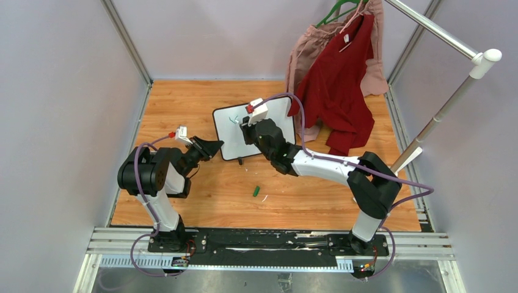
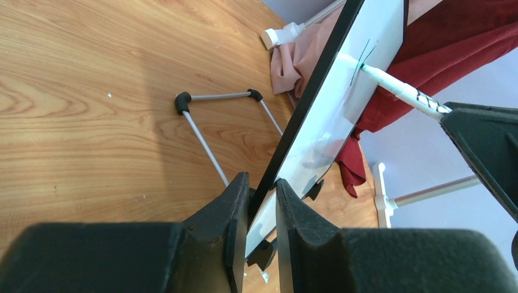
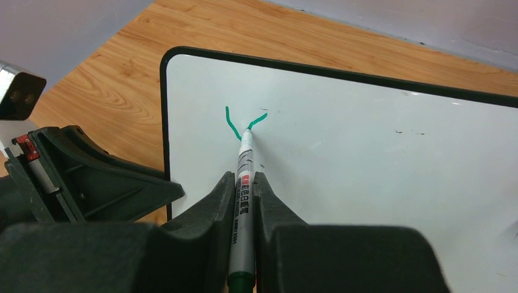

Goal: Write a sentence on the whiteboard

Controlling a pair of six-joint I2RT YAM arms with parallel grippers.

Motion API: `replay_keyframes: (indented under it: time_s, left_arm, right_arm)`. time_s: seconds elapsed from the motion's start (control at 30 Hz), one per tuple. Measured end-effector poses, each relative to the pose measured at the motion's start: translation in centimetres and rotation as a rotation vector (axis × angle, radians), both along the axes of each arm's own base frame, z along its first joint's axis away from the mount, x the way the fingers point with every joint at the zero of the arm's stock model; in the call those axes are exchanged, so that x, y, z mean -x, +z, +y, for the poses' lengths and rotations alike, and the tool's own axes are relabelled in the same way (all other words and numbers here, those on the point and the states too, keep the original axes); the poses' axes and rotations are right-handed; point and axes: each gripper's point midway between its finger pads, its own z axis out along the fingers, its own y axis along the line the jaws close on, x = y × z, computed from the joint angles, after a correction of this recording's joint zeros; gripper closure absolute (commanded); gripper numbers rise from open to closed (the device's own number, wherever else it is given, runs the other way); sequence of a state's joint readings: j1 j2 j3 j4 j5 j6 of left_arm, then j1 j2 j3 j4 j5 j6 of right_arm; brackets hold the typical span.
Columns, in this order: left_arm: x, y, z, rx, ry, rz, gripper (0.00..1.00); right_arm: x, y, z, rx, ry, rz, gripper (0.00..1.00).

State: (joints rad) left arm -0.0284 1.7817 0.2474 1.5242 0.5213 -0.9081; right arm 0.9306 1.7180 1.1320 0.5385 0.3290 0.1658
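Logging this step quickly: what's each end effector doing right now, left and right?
Left end effector: closed on the whiteboard edge.
Right end effector: closed on a marker, tip on the whiteboard.

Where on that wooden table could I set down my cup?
Bare wood: the far-left corner of the table, behind the whiteboard, and the near strip around the green marker cap. Crowded: around the whiteboard and by the red garment, far right.

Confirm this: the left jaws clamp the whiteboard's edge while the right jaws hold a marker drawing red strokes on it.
One thing is off: the strokes are green, not red; the right wrist view shows it. The left jaws do clamp the edge of the whiteboard, and the right jaws hold the marker, tip on the board.
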Motion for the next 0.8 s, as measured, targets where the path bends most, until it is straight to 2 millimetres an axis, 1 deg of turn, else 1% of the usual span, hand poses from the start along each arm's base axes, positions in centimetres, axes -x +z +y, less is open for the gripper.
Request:
replay_keyframes:
  time_s: [0.23, 0.43, 0.53, 0.67, 0.73, 0.8]
  left_arm:
    - [0.0, 0.0, 0.0, 0.000, 0.001, 0.001, 0.88]
    - [0.0, 0.0, 0.0, 0.000, 0.002, 0.002, 0.88]
    - [0.0, -0.1, 0.0, 0.000, 0.001, 0.002, 0.88]
    - [0.0, 0.0, 0.0, 0.000, 0.001, 0.002, 0.88]
    - [0.0, 0.0, 0.0, 0.000, 0.000, 0.002, 0.88]
    - [0.0, 0.0, 0.0, 0.000, 0.000, 0.002, 0.88]
  right_arm:
    - [0.5, -1.3, -0.1, 0.006, 0.013, 0.027, 1.00]
    - [0.9, -3.1, -0.6, 0.029, 0.011, 0.058, 1.00]
    - [1.1, -3.7, -0.8, 0.038, 0.010, 0.067, 1.00]
    - [1.3, -3.6, -1.1, 0.036, 0.009, 0.073, 1.00]
    - [1.6, -2.9, -1.4, 0.023, 0.008, 0.070, 1.00]
    - [1.8, -1.6, -1.7, 0.002, 0.009, 0.057, 1.00]
